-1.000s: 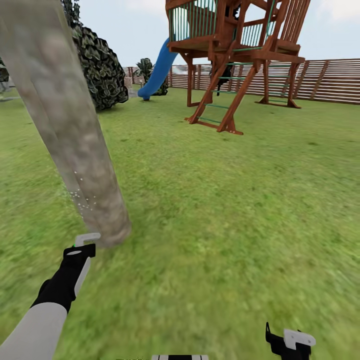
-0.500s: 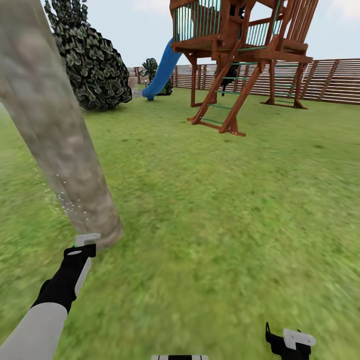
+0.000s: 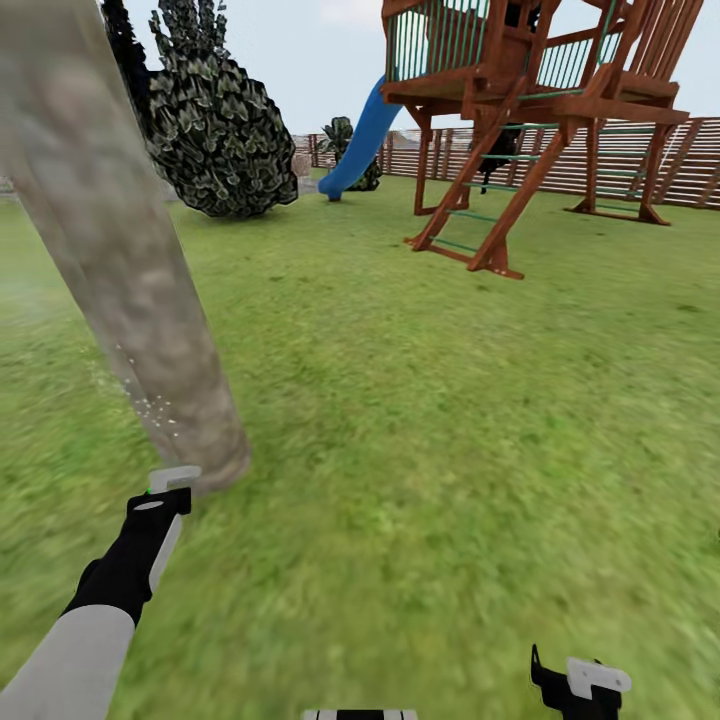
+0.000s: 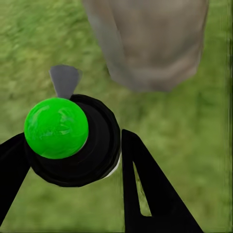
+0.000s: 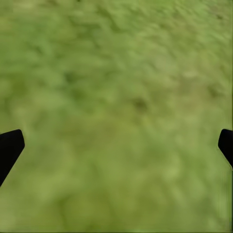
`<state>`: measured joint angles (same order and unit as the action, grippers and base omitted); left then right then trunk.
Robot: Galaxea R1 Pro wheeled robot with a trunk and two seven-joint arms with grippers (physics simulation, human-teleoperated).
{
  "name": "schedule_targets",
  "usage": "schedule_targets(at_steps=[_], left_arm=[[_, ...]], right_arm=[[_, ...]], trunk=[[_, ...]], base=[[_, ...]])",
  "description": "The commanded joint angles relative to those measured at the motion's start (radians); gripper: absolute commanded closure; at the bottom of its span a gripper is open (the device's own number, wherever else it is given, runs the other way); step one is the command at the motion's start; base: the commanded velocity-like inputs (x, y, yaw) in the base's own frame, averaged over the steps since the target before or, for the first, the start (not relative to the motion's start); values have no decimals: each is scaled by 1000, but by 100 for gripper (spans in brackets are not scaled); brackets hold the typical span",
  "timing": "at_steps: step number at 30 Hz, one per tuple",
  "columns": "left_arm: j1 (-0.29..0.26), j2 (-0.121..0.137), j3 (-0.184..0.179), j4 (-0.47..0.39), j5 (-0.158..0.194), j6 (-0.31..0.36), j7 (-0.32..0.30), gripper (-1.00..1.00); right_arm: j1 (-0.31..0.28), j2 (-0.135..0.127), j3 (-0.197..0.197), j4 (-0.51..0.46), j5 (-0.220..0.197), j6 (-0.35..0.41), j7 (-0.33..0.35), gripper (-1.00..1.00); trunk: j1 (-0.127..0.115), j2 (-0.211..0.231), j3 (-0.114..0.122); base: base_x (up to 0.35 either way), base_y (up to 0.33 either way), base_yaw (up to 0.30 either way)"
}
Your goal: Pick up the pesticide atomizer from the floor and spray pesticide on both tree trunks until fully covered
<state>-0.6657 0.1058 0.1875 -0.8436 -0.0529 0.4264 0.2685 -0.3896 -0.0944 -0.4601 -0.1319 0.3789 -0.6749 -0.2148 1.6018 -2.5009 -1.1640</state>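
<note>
A thick pale grey-brown tree trunk (image 3: 130, 270) leans up at the left of the head view, its base on the lawn. Small white spray droplets (image 3: 150, 405) hang by its lower left side. My left gripper (image 3: 160, 503) sits just in front of the base, shut on the pesticide atomizer (image 3: 175, 478). The left wrist view shows the atomizer (image 4: 56, 127) with a green cap, black collar and grey nozzle, held by my left gripper (image 4: 73, 160) and pointing at the trunk (image 4: 150, 43). My right gripper (image 3: 580, 683) hangs low at the right, open over grass (image 5: 116, 145).
A wooden playset (image 3: 530, 120) with a blue slide (image 3: 360, 140) stands at the back right before a slatted fence (image 3: 600, 160). A dark leafy bush (image 3: 215, 140) is behind the trunk. Lawn (image 3: 450, 400) stretches between me and the playset.
The whole picture has shifted right, so the camera has turned left. Both arms keep their places in the view, and droplets still show beside the trunk.
</note>
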Motion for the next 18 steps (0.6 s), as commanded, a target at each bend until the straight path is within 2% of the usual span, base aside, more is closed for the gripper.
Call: schedule_targets(at_steps=[1,7,11,18], left_arm=[[0,0,0,0,-1,0,0,100],[0,0,-2,0,-1,0,0,100],[0,0,-2,0,-1,0,0,100],[0,-1,0,0,-1,0,0,100]], right_arm=[[0,0,0,0,0,0,0,-100],[0,0,0,0,0,0,0,-100],[0,1,0,0,0,0,0,-100],[0,1,0,0,0,0,0,-100]], trunk=[[0,0,0],[0,0,0],[0,0,0],[0,0,0]], base=[[172,-250,6],[200,-232,39],[176,-232,246],[17,-268,277]])
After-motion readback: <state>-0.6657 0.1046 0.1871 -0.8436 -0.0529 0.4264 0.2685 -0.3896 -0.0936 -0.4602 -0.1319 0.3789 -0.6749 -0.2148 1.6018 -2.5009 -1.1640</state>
